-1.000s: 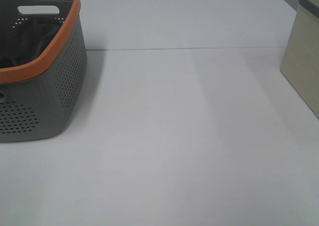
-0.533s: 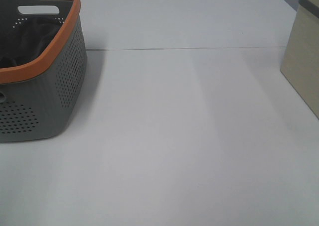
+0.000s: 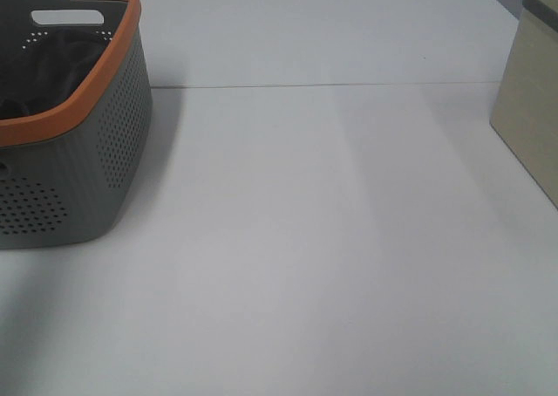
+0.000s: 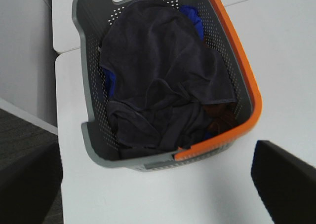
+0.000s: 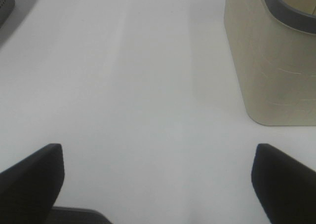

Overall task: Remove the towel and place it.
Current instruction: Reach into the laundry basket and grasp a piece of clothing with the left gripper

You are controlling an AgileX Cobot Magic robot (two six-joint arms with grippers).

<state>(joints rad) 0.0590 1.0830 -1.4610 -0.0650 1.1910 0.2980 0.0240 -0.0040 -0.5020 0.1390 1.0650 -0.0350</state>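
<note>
The towel (image 4: 163, 76) is a dark charcoal cloth heaped in the grey basket (image 4: 91, 150) with the orange rim, covering most of its inside. In the high view only a dark fold of the towel (image 3: 57, 60) shows inside the basket (image 3: 96, 178) at the far left. My left gripper (image 4: 157, 184) hangs open well above the basket's one end, and its dark fingers (image 4: 286, 184) touch nothing. My right gripper (image 5: 158, 179) stands open over bare table, holding nothing. Neither gripper shows in the high view.
A bright blue cloth (image 4: 191, 18) and a brown cloth (image 4: 222, 116) peek out from under the towel. A beige bin (image 3: 532, 108) with a grey rim stands at the right edge, close to my right gripper as the beige bin (image 5: 269, 66). A seam (image 3: 331, 85) crosses the white table.
A faint shadow has spread over the table's near left corner in the high view. The basket, the bin and the towel have not moved.
</note>
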